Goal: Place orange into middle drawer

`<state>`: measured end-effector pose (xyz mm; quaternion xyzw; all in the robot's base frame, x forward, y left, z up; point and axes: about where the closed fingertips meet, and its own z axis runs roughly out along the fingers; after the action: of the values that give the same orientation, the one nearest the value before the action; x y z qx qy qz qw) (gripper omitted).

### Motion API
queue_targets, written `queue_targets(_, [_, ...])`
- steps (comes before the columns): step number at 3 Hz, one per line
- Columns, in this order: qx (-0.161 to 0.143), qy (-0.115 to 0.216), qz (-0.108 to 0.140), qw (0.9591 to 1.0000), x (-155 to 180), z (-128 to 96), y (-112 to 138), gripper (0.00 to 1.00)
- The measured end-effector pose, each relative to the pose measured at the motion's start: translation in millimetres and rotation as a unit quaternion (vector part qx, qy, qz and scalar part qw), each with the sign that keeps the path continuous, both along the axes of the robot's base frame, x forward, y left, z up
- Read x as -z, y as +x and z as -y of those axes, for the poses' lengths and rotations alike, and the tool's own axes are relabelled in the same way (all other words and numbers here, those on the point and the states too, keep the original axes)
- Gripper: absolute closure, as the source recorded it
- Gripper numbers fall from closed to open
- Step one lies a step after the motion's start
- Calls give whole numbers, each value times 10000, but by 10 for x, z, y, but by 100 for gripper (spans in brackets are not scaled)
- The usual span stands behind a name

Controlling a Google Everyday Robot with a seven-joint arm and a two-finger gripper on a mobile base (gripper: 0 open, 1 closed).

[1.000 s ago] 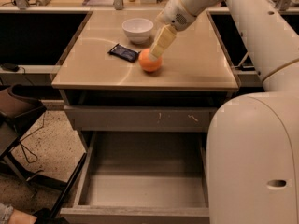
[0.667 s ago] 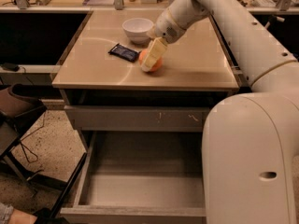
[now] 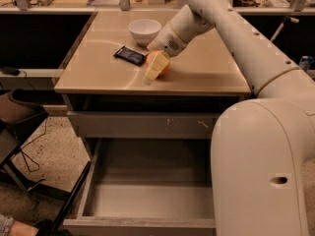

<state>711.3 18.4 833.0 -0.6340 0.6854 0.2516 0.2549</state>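
Note:
The orange (image 3: 165, 64) sits on the tan countertop (image 3: 98, 73), just right of a dark flat packet. My gripper (image 3: 153, 69) has come down from the upper right and is right at the orange, covering its left side. The orange rests on the counter. The middle drawer (image 3: 147, 193) stands pulled out below the counter, with its plain grey floor bare. It lies well below and in front of the gripper.
A white bowl (image 3: 144, 30) stands behind the orange. The dark packet (image 3: 130, 55) lies to its left. A grey drawer front (image 3: 142, 125) with whitish scratches is shut above the open drawer. My white base (image 3: 261, 171) fills the right side. A chair (image 3: 19, 117) stands at left.
My gripper has moved down and to the left, from the top of the orange to its left side. The orange has stayed in place on the counter.

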Motion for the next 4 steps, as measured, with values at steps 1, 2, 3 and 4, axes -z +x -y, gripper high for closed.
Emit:
queue_targets(1, [0, 0, 0, 10000, 0, 0, 0, 19])
queue_targets(2, [0, 0, 0, 10000, 0, 0, 0, 42])
queue_targets(3, [0, 0, 0, 10000, -29, 0, 0, 66])
queue_targets(4, [50, 183, 161, 9997, -184, 109, -158, 89])
